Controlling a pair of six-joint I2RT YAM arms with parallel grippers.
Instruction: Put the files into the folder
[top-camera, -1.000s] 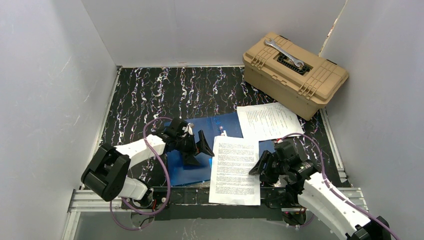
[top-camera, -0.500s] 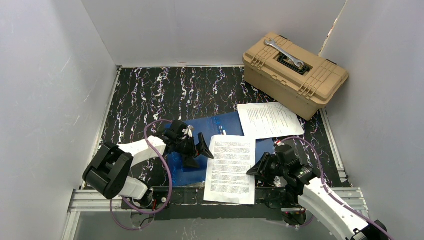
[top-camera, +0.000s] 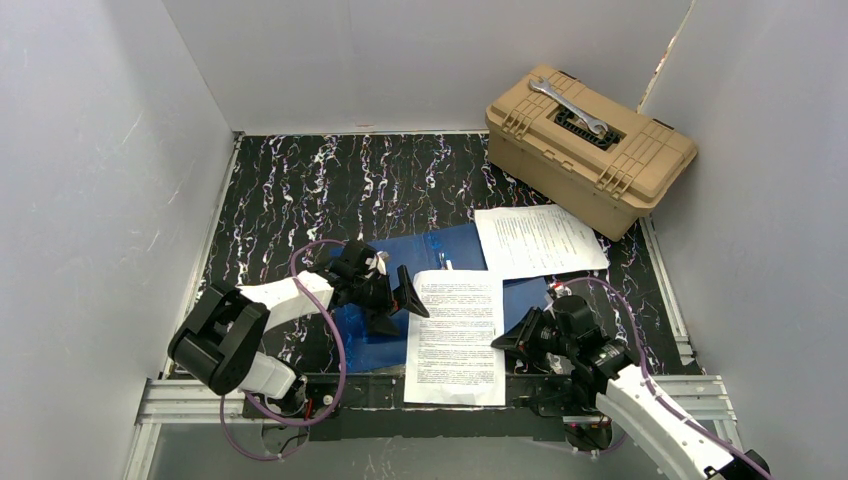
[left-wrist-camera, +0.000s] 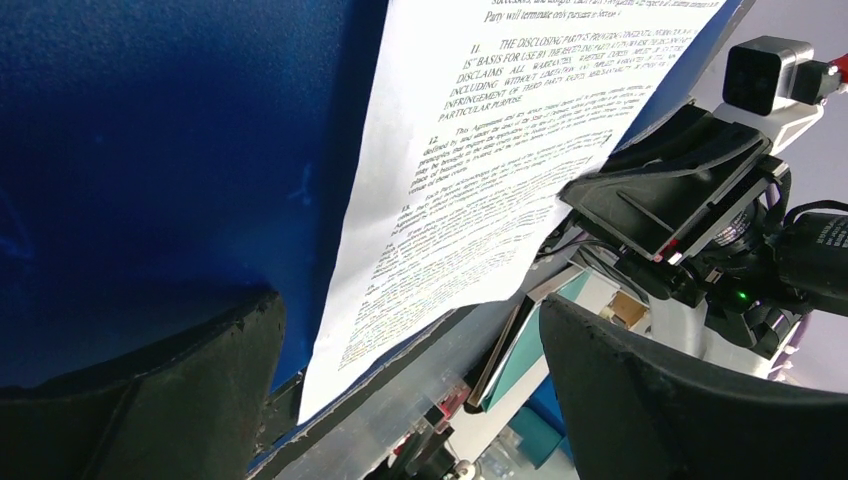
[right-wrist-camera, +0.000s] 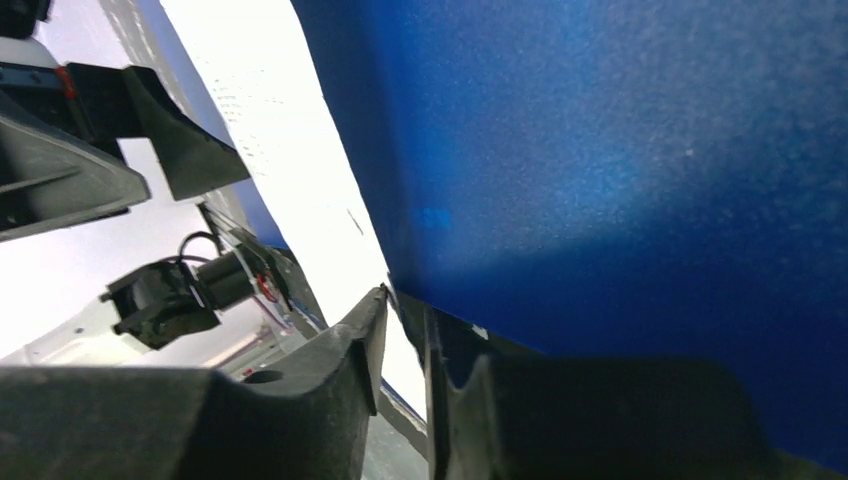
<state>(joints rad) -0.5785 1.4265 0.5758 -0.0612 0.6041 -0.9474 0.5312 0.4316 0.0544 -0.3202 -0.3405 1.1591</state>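
Top external view: a sheet (top-camera: 455, 335) lies mid-frame across the blue folder (top-camera: 415, 255). The left gripper (top-camera: 397, 312) is released wide. The right gripper (top-camera: 515, 338) is nearly closed at the sheet's edge, hold unclear. It should pinch paper only.

We see a black marbled tabletop (top-camera: 300, 190). A tan toolbox (top-camera: 600, 170) stands on it. Just nearer than the toolbox lies a printed sheet (top-camera: 538, 240), with the blue folder (top-camera: 460, 248) left of the sheet.

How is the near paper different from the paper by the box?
The near paper points front to back and pokes past the table's edge; the far paper lies sideways on the table. The right gripper sits at the near paper's side; none is by the far paper. Both are white with print.
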